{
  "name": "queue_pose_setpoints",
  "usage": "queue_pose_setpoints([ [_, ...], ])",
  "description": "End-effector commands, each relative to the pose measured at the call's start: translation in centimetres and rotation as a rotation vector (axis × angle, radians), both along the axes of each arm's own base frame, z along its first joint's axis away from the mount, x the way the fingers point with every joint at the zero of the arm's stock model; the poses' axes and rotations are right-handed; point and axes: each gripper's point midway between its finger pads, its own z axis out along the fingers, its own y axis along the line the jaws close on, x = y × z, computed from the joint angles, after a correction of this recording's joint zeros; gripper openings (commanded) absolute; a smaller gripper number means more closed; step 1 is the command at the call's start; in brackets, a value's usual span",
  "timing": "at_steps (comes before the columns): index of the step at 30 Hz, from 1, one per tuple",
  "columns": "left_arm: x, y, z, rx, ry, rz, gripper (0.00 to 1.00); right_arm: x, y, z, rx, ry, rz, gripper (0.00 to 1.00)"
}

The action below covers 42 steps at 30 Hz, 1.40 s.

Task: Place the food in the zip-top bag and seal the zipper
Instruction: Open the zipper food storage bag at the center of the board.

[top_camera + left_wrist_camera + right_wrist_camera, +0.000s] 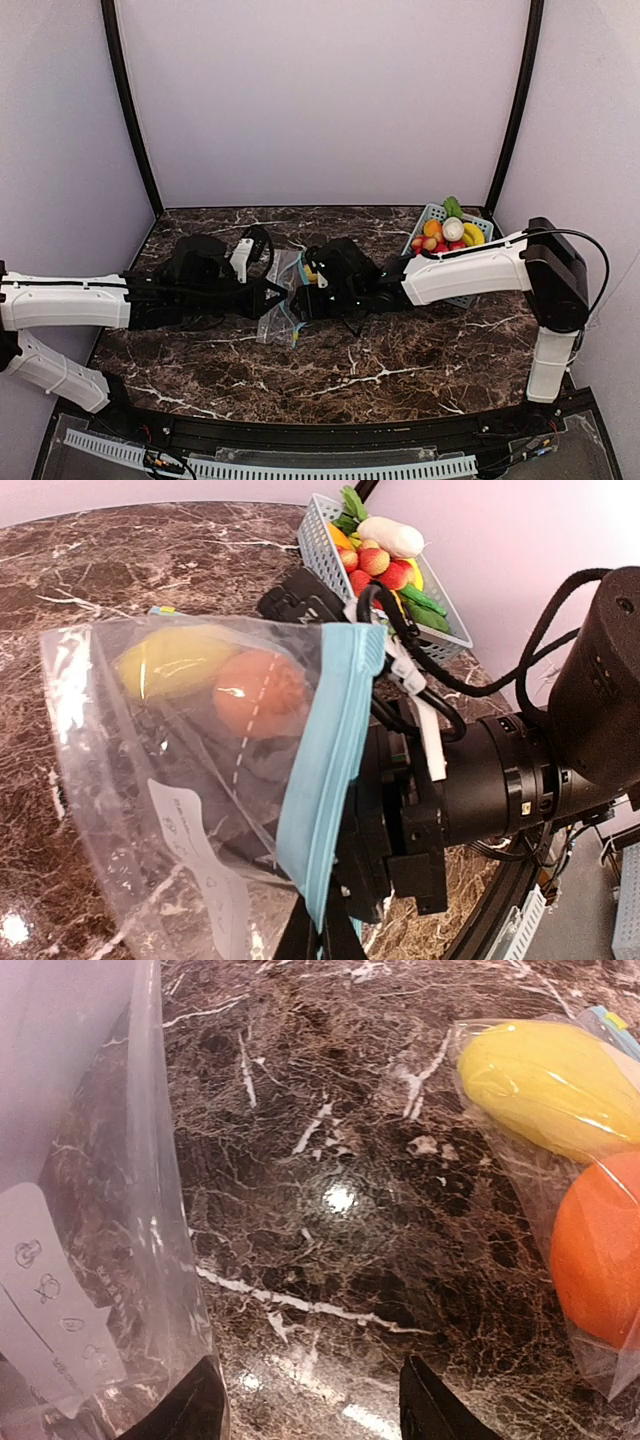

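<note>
I count no food in the bag (200, 780) so far: the yellow piece (170, 665) and the orange ball (262, 693) are lying side by side in a second clear bag on the table. The white piece (392, 535) and the green piece (425, 600) are in the basket (425, 215) at the far right of the table (400, 360), along with several other fruits, so loading and sealing haven't started.

My left gripper (322, 935) looks clamped on the blue zipper strip (325, 760), holding the bag up off the marble. My right gripper (308, 1380) has its fingers spread with nothing between them, one brushing the film.

The right arm itself crowds the bag's mouth, and its cable hangs close by.
</note>
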Motion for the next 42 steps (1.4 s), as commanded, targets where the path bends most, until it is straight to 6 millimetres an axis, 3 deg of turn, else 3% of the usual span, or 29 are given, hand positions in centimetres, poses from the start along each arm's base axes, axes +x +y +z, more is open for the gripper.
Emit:
queue_pose_setpoints([
  [1, 1.0, 2.9, 0.3, 0.165, -0.041, 0.101, 0.01, 1.1, -2.9, -1.4, -0.098, -0.001, -0.109, 0.58],
  [12, 1.0, 6.6, -0.3, 0.404, -0.027, 0.153, 0.01, 2.1, -6.0, -2.3, -0.165, 0.019, -0.189, 0.58],
  [16, 0.8, 6.3, -0.3, 0.398, -0.015, 0.128, 0.01, 2.0, -5.6, -1.4, -0.155, 0.003, -0.16, 0.61],
  [20, 0.5, 4.5, -0.8, 0.374, 0.023, 0.04, 0.01, 1.1, -3.1, 1.3, -0.077, -0.057, -0.006, 0.67],
  [24, 1.3, 4.0, -2.7, 0.393, 0.088, 0.002, 0.01, -1.1, -0.5, 4.6, 0.05, -0.095, 0.181, 0.78],
  [29, 2.4, 3.4, -3.8, 0.382, 0.13, -0.027, 0.01, -3.3, 0.2, 8.4, 0.178, -0.132, 0.28, 0.84],
  [36, 3.8, 3.7, -3.8, 0.388, 0.154, -0.057, 0.01, -3.8, -2.4, 12.5, 0.22, -0.186, 0.244, 0.88],
  [39, 4.6, 4.2, -2.4, 0.407, 0.122, -0.067, 0.01, -2.0, -5.8, 12.8, 0.138, -0.196, 0.119, 0.88],
  [42, 5.2, 4.4, -1.1, 0.385, 0.109, -0.088, 0.01, 1.1, -10.7, 12.2, 0.038, -0.19, -0.056, 0.88],
])
